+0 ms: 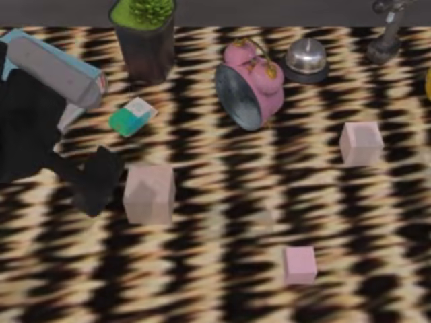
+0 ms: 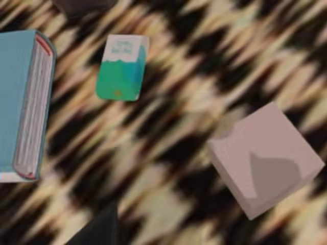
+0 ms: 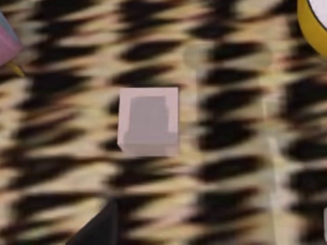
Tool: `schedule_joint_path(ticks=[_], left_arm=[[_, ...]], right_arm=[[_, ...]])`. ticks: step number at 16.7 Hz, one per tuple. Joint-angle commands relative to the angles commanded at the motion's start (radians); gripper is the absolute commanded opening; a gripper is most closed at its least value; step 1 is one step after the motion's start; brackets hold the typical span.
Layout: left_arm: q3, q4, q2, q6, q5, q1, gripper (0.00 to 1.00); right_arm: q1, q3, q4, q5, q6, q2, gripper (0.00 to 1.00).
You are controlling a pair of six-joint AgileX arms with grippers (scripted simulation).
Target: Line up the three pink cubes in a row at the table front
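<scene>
Large cube (image 1: 149, 194): dusty pink, left of centre on the table (image 1: 222, 269).
Medium cube (image 1: 361, 143): pale pink, far right, mid-depth.
Small cube (image 1: 300, 264): brighter pink, right of centre, nearest the front.
Left gripper (image 1: 101, 178): just beside the large cube's left face; finger spread cannot be told.
Right arm: out of sight from above.
</scene>
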Motion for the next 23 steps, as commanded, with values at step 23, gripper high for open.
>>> schedule_joint_path(ticks=[23], left_arm=[[-0.887, 0.632, -1.022, -0.244, 0.02, 0.45, 1.0]], right_arm=[[0.1, 0.908, -0.551, 0.002, 0.091, 1.055, 1.0]])
